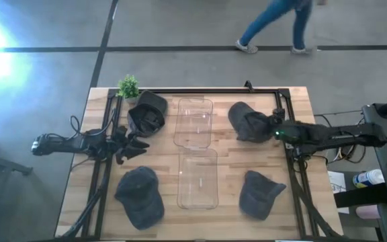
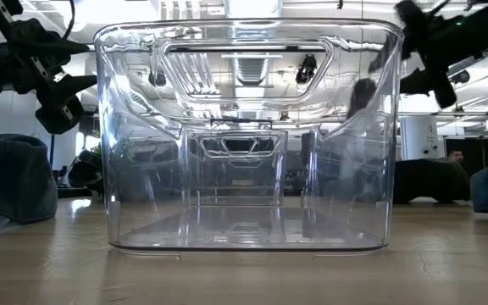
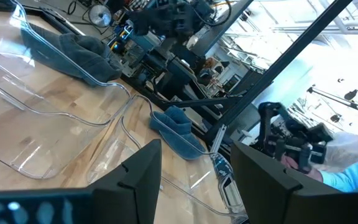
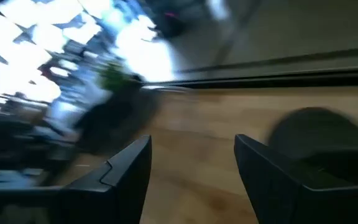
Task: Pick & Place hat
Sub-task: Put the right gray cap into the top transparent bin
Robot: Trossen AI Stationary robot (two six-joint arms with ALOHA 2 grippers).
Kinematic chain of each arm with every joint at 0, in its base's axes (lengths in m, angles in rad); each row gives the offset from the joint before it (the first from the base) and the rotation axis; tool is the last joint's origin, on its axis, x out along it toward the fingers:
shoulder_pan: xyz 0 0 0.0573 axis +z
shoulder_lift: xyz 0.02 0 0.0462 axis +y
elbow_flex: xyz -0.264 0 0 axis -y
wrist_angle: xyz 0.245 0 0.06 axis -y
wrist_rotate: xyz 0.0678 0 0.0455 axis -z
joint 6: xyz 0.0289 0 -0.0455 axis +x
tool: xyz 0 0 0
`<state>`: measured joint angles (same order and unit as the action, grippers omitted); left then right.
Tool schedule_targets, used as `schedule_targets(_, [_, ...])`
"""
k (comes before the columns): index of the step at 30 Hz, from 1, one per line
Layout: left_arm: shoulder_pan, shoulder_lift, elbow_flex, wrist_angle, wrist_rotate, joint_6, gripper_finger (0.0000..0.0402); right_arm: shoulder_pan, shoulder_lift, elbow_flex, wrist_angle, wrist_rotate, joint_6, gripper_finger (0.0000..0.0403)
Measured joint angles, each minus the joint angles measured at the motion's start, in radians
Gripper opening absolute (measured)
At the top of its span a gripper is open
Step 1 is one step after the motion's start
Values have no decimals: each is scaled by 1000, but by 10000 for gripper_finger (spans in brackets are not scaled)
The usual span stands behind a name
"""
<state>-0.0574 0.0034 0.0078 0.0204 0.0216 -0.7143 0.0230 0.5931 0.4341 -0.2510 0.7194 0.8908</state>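
Note:
Four dark hats, all but the far-left one crown up, lie on the wooden table: far left (image 1: 150, 111), far right (image 1: 247, 122), near left (image 1: 141, 195), near right (image 1: 261, 193). My left gripper (image 1: 137, 142) is open, just on the near side of the far-left hat and above the table. Its wrist view looks across at the far-right hat (image 3: 79, 50) and near-right hat (image 3: 176, 127). My right gripper (image 1: 272, 128) is open beside the right side of the far-right hat (image 4: 316, 143), with bare wood between its fingers. In the low view both grippers hang above the table, left (image 2: 58, 85) and right (image 2: 430, 51).
Two clear plastic bins stand in the table's middle, one far (image 1: 193, 122) and one near (image 1: 197, 178); the near one fills the low view (image 2: 244, 135). A small green plant (image 1: 128, 86) sits at the far left corner. A person walks past beyond the table (image 1: 274, 23).

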Motion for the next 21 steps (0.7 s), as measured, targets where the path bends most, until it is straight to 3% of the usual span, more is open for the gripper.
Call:
schedule_targets(5, [0, 0, 0, 0, 0, 0, 186, -30, 216, 238, -446, 124, 64, 224])
schedule_targets(9, [0, 0, 0, 1, 0, 0, 186, -58, 362, 412, -715, 72, 199, 224])
schedule_targets(12, [0, 0, 0, 1, 0, 0, 186, -71, 451, 489, -797, 49, 211, 224])
schedule_targets(16, [0, 0, 0, 1, 0, 0, 186, -197, 550, 558, -849, -112, 158, 223])
schedule_targets(21, [0, 0, 0, 2, 0, 0, 186, -435, 670, 585, -786, -388, -232, 223])
